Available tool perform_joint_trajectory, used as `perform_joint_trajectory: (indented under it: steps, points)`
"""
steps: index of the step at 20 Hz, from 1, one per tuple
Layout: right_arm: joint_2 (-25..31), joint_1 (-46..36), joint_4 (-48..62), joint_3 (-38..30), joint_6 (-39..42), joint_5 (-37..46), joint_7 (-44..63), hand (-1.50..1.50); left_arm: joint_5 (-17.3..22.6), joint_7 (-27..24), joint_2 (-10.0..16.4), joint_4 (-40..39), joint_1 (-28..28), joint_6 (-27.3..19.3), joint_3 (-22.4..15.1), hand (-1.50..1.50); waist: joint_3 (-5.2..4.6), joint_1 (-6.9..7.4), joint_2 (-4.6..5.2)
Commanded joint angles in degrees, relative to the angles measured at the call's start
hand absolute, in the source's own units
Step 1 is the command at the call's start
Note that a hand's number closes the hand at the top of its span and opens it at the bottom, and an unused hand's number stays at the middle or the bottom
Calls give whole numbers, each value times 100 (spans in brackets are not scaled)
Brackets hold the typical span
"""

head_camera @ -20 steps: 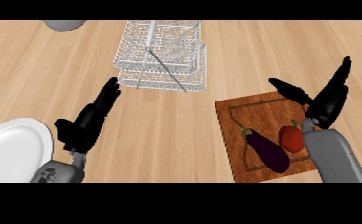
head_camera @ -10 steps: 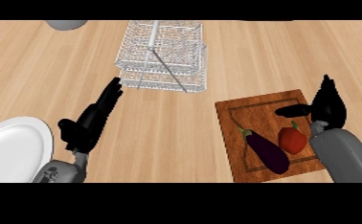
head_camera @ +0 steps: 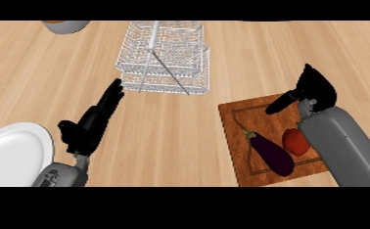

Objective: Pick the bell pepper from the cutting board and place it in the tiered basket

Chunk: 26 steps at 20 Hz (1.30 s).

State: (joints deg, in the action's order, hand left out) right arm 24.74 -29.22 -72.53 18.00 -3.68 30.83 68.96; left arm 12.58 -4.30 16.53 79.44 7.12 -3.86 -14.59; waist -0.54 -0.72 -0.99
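The red bell pepper (head_camera: 294, 141) lies on the wooden cutting board (head_camera: 242, 113) at the lower right, next to a dark purple eggplant (head_camera: 270, 152). My right hand (head_camera: 312, 92) hovers over the board's far right part, fingers straight and thumb out to the left, holding nothing. Its grey forearm hides the pepper's right side. The wire tiered basket (head_camera: 165, 59) stands at the top centre with nothing in it. At the lower left, my left hand (head_camera: 92, 123) rests open with its fingers pointing up.
A white plate (head_camera: 23, 153) sits at the lower left edge beside my left forearm. Part of a grey bowl (head_camera: 66, 26) shows at the top left. Bare wooden counter (head_camera: 185, 135) lies between the basket and the board.
My right hand has drawn back and down toward the cutting board, from high at the right edge to just above the board's far corner. The left hand has stayed put.
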Motion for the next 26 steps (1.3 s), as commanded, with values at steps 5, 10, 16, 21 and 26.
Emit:
perform_joint_trajectory:
  steps: [5, 10, 16, 21, 26]
  points:
    - [-161, -451, 72, -266, 709, 713, 1623, -150, -88, -284, -186, -141, -179, -100, 3, 0, 23, -34, 33]
    - [-373, 188, 282, -447, 995, 839, 1625, -150, -30, -230, 5, -129, -190, 72, 91, 0, 25, -133, 17]
    - [-780, 137, 164, -996, 1146, 1178, 1627, -150, -52, -91, -149, -258, 155, -32, 172, 0, 33, -106, 46]
    - [-1172, 656, -117, -1116, 1105, 1751, 1628, -150, -9, -332, 7, -491, 37, 258, 278, 0, 34, -79, 64]
    - [-1502, 1323, -514, -1362, 1079, 2155, 1628, -150, -11, -51, -25, -47, 7, 148, 256, 0, 42, -49, 49]
